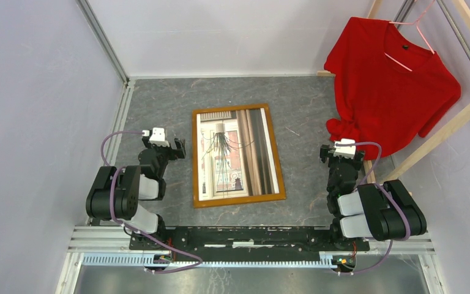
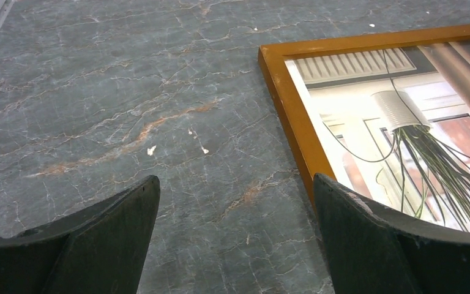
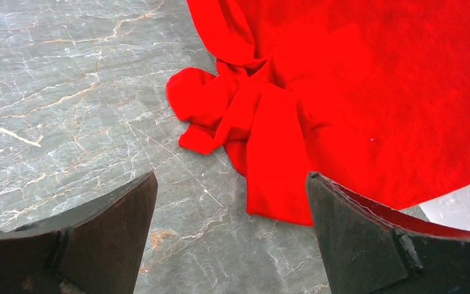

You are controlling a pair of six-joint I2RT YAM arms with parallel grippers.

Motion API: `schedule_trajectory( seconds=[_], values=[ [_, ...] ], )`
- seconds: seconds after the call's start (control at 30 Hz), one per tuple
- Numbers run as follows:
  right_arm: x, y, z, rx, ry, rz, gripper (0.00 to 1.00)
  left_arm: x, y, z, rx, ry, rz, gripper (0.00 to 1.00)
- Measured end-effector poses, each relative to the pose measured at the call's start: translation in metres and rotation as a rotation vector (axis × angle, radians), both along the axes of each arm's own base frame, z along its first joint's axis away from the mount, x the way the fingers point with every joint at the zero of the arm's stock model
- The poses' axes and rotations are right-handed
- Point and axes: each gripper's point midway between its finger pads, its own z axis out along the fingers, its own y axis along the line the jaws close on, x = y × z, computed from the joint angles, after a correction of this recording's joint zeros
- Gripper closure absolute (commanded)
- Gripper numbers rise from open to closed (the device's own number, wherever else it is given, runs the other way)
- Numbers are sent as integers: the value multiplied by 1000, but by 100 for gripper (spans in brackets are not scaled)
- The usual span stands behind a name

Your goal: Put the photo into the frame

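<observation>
Left end effector (image 2: 235, 179) and right end effector (image 3: 232, 174) hang wide open and empty about halfway between the bench (image 1: 159, 98) front and back edges. Mid-bench, the photo (image 1: 235, 153) looks seated inside the frame (image 2: 290, 116), so I'd say pretty much done, maybe just check the fit.

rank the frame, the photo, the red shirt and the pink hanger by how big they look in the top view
1. red shirt, hung up, possibly nearer the camera
2. frame
3. photo, barely smaller, lying inside it
4. pink hanger, partly hidden
</observation>
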Motion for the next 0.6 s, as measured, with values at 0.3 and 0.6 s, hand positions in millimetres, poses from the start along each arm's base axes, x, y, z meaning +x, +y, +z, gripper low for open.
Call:
schedule_trajectory(
  seconds=[0.3, 0.6],
  values=[
    [0, 0, 0, -3, 1, 1, 2, 0, 0, -1, 0, 5, 3, 0],
    [0, 0, 0, -4, 1, 1, 2, 0, 0, -3, 1, 13, 3, 0]
  ],
)
